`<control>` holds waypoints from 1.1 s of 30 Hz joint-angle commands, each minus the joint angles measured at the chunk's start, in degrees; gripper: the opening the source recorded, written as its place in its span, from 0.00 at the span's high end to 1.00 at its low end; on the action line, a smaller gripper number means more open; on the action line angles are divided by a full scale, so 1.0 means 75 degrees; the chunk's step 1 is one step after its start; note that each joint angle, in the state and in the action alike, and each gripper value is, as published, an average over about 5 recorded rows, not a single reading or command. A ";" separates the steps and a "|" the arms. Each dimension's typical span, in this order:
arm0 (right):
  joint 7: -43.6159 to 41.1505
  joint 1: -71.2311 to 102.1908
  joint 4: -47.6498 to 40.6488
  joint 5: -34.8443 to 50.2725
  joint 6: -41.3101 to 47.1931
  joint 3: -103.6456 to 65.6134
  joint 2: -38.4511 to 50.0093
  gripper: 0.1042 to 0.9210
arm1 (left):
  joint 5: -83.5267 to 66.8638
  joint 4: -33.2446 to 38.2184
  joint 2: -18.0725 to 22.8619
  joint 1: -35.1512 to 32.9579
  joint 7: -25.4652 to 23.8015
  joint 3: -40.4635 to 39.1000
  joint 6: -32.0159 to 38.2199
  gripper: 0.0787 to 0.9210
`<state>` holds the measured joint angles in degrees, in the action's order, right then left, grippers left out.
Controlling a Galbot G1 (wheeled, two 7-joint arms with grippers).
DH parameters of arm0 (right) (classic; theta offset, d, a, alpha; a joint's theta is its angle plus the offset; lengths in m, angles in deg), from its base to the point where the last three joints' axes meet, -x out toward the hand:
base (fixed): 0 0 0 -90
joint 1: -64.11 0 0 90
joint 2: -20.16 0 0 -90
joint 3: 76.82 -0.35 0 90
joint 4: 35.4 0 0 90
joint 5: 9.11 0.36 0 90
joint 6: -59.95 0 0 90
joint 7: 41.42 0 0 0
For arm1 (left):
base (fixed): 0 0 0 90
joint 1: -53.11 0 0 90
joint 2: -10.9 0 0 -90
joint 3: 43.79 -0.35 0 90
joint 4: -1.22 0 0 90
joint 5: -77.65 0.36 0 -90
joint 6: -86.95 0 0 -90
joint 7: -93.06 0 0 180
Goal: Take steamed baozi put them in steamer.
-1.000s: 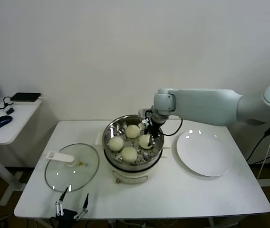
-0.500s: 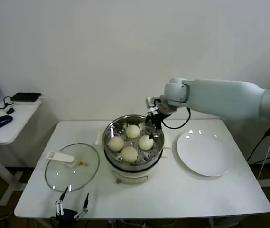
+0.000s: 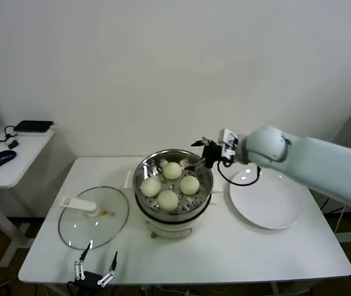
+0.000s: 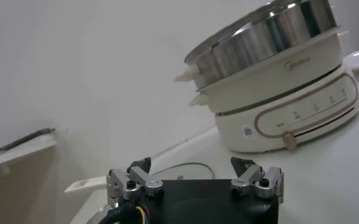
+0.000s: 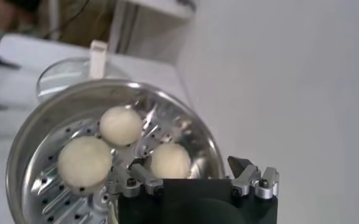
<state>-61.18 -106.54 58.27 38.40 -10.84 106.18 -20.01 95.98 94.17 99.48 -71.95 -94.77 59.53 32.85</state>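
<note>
The right hand (image 3: 201,154), which a second ago reached down among the buns inside the pot, has lifted out and drawn back toward the plate side; it now hangs over the steamer's far right rim with its fingers spread wide and nothing between them. All four steamed baozi (image 3: 189,184) sit on the perforated tray inside the steamer (image 3: 148,208), near one another around its middle. The white plate (image 3: 266,199) to the right lies bare on the desk (image 3: 255,246). The glass lid (image 3: 94,217) lies flat to the left. The left hand (image 3: 94,268) rests open at the desk's near edge
</note>
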 commanded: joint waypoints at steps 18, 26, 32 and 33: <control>0.1464 1.5046 0.2579 -0.2728 -0.4911 -1.3148 -0.2140 0.12 | 0.0056 -0.0114 0.0270 -0.0015 0.0143 -0.0136 0.0063 0.12; 0.1435 1.5781 0.2393 -0.3106 -0.6258 -1.3178 -0.4000 0.12 | -0.0021 -0.0139 0.0302 0.0015 0.0194 -0.0150 0.0055 0.12; 0.1554 1.6036 0.2339 -0.3152 -0.6477 -1.3032 -0.4573 0.12 | -0.0055 -0.0133 0.0293 -0.0004 0.0195 -0.0153 0.0053 0.12; 0.1569 1.6044 0.2323 -0.3146 -0.6479 -1.3021 -0.4600 0.12 | -0.0057 -0.0127 0.0292 -0.0009 0.0194 -0.0153 0.0055 0.12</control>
<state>-49.79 2.14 75.05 18.15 -49.98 16.47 -40.33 95.70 93.18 101.66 -71.90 -93.31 58.41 33.27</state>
